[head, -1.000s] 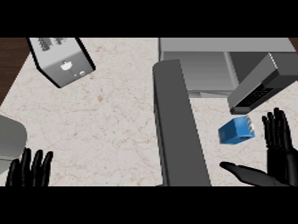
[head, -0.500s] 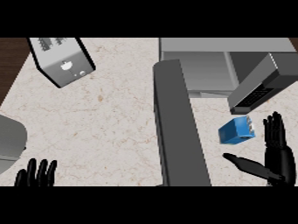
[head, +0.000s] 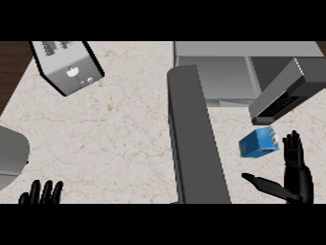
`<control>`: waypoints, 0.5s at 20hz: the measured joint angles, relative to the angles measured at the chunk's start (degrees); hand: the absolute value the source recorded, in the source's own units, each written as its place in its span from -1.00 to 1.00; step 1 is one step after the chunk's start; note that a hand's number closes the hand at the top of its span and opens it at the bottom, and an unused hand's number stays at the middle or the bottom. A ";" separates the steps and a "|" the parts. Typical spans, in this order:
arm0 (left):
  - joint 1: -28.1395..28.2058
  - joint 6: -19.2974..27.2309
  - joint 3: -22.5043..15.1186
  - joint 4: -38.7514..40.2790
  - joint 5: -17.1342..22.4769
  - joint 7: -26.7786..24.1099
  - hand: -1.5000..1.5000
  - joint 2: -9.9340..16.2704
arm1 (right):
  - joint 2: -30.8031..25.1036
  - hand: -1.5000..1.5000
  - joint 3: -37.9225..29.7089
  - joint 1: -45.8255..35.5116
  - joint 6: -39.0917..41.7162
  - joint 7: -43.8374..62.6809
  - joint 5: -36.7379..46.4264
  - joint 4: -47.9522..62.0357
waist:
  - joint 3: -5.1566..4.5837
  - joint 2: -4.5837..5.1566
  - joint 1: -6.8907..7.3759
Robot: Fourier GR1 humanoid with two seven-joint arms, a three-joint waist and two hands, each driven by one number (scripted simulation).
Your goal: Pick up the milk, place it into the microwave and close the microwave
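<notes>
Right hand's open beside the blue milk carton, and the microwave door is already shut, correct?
Not quite. The head view shows the microwave door standing open, not shut. The right hand is indeed open beside the blue milk carton, not yet holding it.

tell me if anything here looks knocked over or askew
The blue milk carton sits tilted on the counter, skewed to the open microwave and its door. Nothing looks spilled.

Bare pale marble worktop (head: 116, 139) lies wide open on the left. The long grey open microwave door (head: 193, 139) walls off the right strip, where the small blue milk carton (head: 257, 142) sits near the right robot hand (head: 296, 172), below the grey microwave (head: 264, 72).
</notes>
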 measured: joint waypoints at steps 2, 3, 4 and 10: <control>-0.31 -0.03 -0.03 0.97 0.09 -0.78 -1.00 0.15 | -0.99 -1.00 -1.03 -1.77 0.64 -2.45 -0.52 4.04 | 0.01 0.00 0.01; -0.15 -0.17 0.18 0.68 0.38 -1.01 -1.00 0.54 | -1.41 -1.00 -1.22 -1.90 0.97 -3.33 -0.59 5.18 | 0.00 0.00 0.00; -0.34 -0.31 0.40 0.69 0.72 -1.04 -1.00 0.78 | -1.40 -1.00 -1.24 -2.92 0.72 -4.58 -0.30 7.31 | 0.00 0.00 0.02; 1.29 0.84 -0.62 -1.30 0.87 -0.96 -1.00 1.31 | -2.77 -1.00 -1.81 -7.27 1.00 -9.72 -0.11 15.52 | 0.00 0.00 0.10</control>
